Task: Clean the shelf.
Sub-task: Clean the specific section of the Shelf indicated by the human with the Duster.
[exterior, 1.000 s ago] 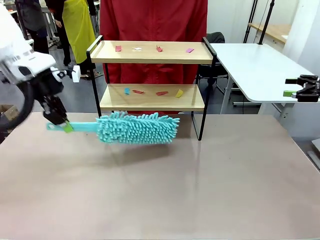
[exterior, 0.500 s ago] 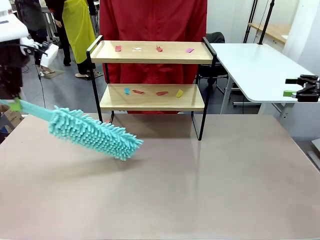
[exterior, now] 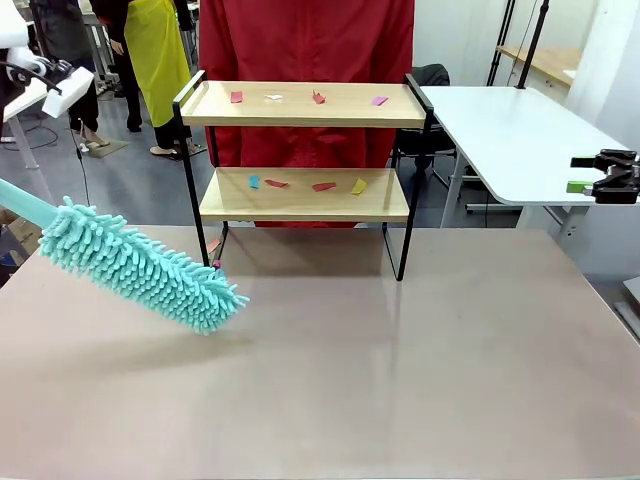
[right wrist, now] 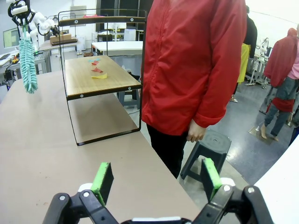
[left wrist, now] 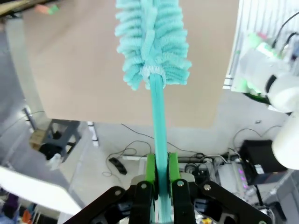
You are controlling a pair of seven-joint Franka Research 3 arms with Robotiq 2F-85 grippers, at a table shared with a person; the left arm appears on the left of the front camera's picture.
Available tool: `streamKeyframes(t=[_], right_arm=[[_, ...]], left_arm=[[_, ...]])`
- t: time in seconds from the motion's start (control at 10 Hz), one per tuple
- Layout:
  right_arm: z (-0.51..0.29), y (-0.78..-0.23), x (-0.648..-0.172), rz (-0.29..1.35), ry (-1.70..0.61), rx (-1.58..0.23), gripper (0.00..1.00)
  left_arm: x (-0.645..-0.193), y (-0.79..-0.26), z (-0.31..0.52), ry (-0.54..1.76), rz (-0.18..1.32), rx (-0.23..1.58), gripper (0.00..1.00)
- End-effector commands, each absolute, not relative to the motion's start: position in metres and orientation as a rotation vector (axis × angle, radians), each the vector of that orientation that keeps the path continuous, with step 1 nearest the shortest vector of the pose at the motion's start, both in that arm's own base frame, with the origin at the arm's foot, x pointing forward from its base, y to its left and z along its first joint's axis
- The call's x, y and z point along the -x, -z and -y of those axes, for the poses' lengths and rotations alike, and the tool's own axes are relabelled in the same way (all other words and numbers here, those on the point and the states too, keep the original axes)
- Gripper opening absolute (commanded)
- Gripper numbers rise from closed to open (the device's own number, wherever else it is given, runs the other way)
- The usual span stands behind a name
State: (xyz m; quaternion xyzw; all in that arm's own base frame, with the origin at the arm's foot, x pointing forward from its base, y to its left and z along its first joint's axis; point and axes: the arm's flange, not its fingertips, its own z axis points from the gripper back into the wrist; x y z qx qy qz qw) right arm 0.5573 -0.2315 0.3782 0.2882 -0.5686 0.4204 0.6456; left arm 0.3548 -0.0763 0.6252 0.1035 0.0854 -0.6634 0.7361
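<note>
At the left edge of the front view you see a fluffy teal microfibre duster on a long teal plastic handle. It slants down to the right over the left half of the beige counter, and its shadow lies on the surface beneath it. At the bottom centre of the left wrist view, the left arm's fingers stand narrow, their green pads clamped on that handle.

The shelf, a two-tier rack of light wooden boards in a thin black metal frame, stands at the upper centre of the front view, at the counter's far edge. Small coloured paper scraps lie on the top board and more on the lower one. A person in a red jacket stands directly behind it.

At the right edge, beside a white side table, the right arm's fingers hang above the counter's level. In the right wrist view their green pads are spread wide and hold nothing.
</note>
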Motion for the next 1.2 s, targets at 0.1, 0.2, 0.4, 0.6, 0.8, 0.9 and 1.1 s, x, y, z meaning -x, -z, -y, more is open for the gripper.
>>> streamKeyframes(t=[0.1, 0.2, 0.4, 0.6, 0.8, 0.9, 1.1], right_arm=[[0.2283, -0.3854, -0.5582, 1.279, -0.949, -0.655, 1.0], [0.2283, -0.3854, -0.5582, 1.279, -0.949, -0.655, 1.0], [0.2283, -0.3854, -0.5582, 1.279, -0.949, -0.655, 1.0], [0.2283, -0.3854, -0.5582, 1.279, -0.949, -0.655, 1.0], [0.2283, -0.3854, -0.5582, 1.279, -0.949, -0.655, 1.0], [0.2283, -0.3854, -0.5582, 1.279, -0.949, -0.655, 1.0], [0.2283, -0.3854, -0.5582, 1.279, -0.949, -0.655, 1.0]], left_arm=[[-0.3625, -0.62, 0.0695, 1.435, -0.167, -0.196, 0.13], [-0.3625, -0.62, 0.0695, 1.435, -0.167, -0.196, 0.13], [-0.3625, -0.62, 0.0695, 1.435, -0.167, -0.196, 0.13], [-0.3625, -0.62, 0.0695, 1.435, -0.167, -0.196, 0.13], [-0.3625, -0.62, 0.0695, 1.435, -0.167, -0.196, 0.13], [-0.3625, -0.62, 0.0695, 1.435, -0.167, -0.196, 0.13], [-0.3625, -0.62, 0.0695, 1.435, -0.167, -0.196, 0.13]])
